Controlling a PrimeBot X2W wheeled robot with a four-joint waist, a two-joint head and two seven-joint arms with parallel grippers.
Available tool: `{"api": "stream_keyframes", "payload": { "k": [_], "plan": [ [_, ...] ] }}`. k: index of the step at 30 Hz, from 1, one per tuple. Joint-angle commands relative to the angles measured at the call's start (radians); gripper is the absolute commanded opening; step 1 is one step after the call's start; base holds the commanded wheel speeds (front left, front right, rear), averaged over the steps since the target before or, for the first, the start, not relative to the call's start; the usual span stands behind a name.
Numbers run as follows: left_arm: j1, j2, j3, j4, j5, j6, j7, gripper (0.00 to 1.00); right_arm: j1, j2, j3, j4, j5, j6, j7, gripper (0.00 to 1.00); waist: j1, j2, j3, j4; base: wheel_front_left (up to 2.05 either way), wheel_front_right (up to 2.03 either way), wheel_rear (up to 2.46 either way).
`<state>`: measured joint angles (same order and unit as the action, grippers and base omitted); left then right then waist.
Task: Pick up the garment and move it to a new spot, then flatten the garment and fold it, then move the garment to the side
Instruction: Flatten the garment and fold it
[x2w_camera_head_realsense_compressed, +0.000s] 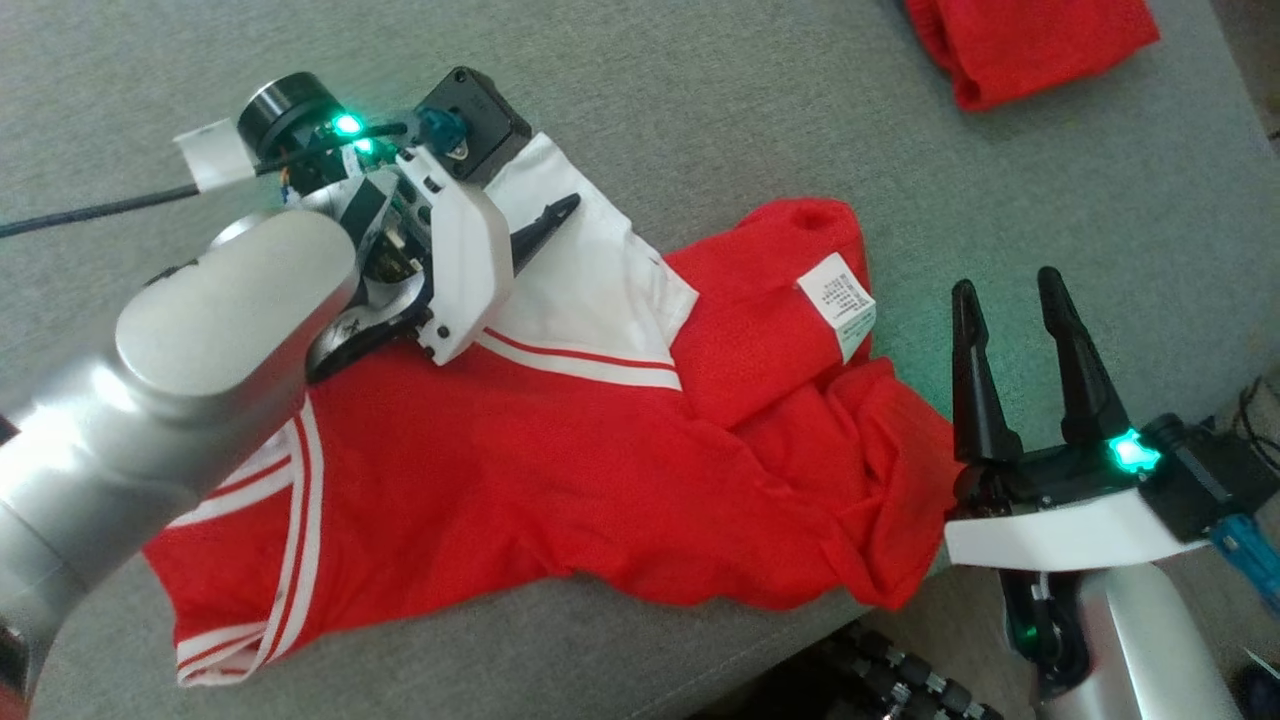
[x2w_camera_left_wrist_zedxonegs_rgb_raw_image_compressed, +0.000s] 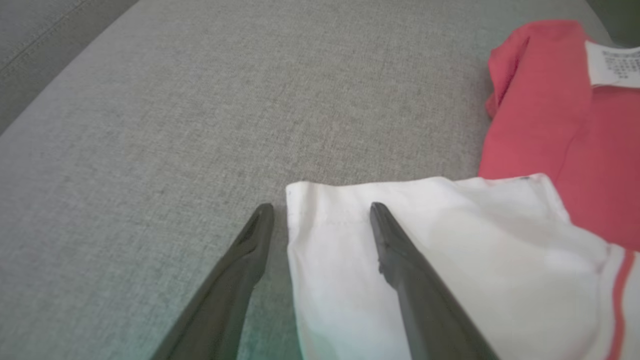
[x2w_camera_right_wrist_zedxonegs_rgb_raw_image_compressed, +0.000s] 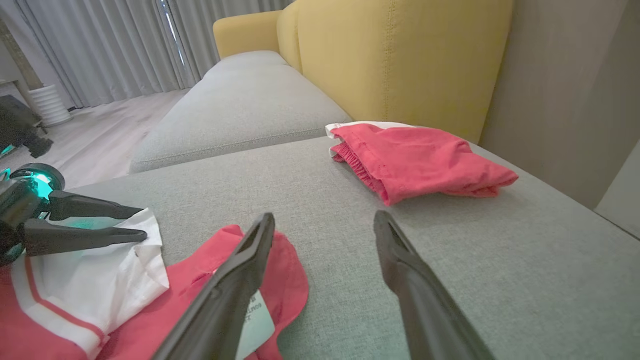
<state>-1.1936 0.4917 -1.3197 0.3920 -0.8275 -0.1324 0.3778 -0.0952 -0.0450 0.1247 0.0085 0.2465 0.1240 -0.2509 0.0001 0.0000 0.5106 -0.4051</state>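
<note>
The garment (x2w_camera_head_realsense_compressed: 560, 480), red with a white panel and red-and-white stripes, lies crumpled on the grey sofa cushion (x2w_camera_head_realsense_compressed: 700, 120). Its white care label (x2w_camera_head_realsense_compressed: 838, 300) faces up on a folded-over red flap. My left gripper (x2w_camera_head_realsense_compressed: 556, 215) hovers open over the white panel at the garment's far left end. In the left wrist view the left gripper (x2w_camera_left_wrist_zedxonegs_rgb_raw_image_compressed: 321, 207) straddles the white corner (x2w_camera_left_wrist_zedxonegs_rgb_raw_image_compressed: 450, 240), one finger over bare cushion and one over cloth. My right gripper (x2w_camera_head_realsense_compressed: 1008, 285) stands open just right of the garment, holding nothing. The right wrist view has the right gripper (x2w_camera_right_wrist_zedxonegs_rgb_raw_image_compressed: 325, 216) above the cushion beside the red flap (x2w_camera_right_wrist_zedxonegs_rgb_raw_image_compressed: 280, 280).
A second red garment (x2w_camera_head_realsense_compressed: 1020, 40), folded, lies at the cushion's far right corner, by the yellow sofa back (x2w_camera_right_wrist_zedxonegs_rgb_raw_image_compressed: 390, 60). The cushion's front edge runs along the bottom (x2w_camera_head_realsense_compressed: 600, 650), with a dark ribbed part (x2w_camera_head_realsense_compressed: 900, 680) below it. Bare cushion stretches beyond the garment.
</note>
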Motion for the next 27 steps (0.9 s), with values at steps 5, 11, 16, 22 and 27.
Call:
{"api": "stream_keyframes", "payload": {
  "k": [5,11,16,22,27],
  "plan": [
    [-0.041,0.024,0.040,-0.007,-0.013,0.002,0.037,0.00,-0.003,-0.005,0.016,-0.032,0.006,0.007,-0.011,1.00,-0.0001,0.0000,0.003,-0.014,0.00,0.00,0.00],
    [-0.036,0.031,0.040,-0.010,-0.064,0.002,0.065,0.00,0.007,-0.005,0.009,-0.034,-0.007,0.007,-0.011,1.00,-0.0001,0.0000,-0.015,0.004,0.00,0.00,0.00],
    [-0.045,0.033,0.039,-0.043,-0.076,0.002,-0.049,0.00,0.024,-0.005,0.004,-0.024,-0.033,0.007,-0.011,1.00,-0.0001,0.0000,-0.053,0.056,0.00,0.00,0.00],
    [-0.032,0.084,0.039,-0.073,-0.113,0.002,-0.230,0.00,0.058,-0.005,-0.037,0.024,-0.091,0.007,-0.011,1.00,-0.0001,0.0000,-0.126,0.157,0.00,0.00,0.00],
    [-0.005,0.140,0.039,-0.101,-0.177,0.002,-0.308,0.00,0.069,-0.005,-0.081,0.073,-0.128,0.007,-0.011,1.00,-0.0001,0.0000,-0.166,0.229,0.00,0.00,0.00]
  ]
}}
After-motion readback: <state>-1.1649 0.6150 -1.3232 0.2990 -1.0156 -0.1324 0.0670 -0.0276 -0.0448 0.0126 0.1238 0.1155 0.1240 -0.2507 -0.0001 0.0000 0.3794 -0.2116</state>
